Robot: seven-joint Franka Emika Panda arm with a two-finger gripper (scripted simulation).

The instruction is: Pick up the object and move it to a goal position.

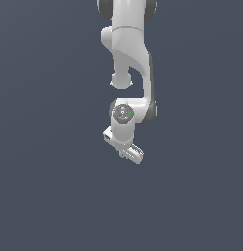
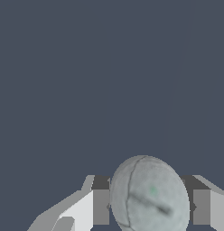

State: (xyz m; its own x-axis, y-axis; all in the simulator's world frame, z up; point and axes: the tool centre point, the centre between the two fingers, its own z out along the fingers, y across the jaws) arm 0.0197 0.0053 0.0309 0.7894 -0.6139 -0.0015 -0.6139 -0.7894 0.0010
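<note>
The ball (image 2: 149, 196) is pale grey-blue with thin dark lines on it, and it sits between the two fingers (image 2: 100, 205) of the gripper (image 2: 150, 207), which is clenched on it from both sides. In the exterior view the ball is barely visible. There the white arm (image 1: 131, 54) hangs down over the plain dark ground (image 1: 45, 171), with the gripper (image 1: 134, 154) at its low end.
</note>
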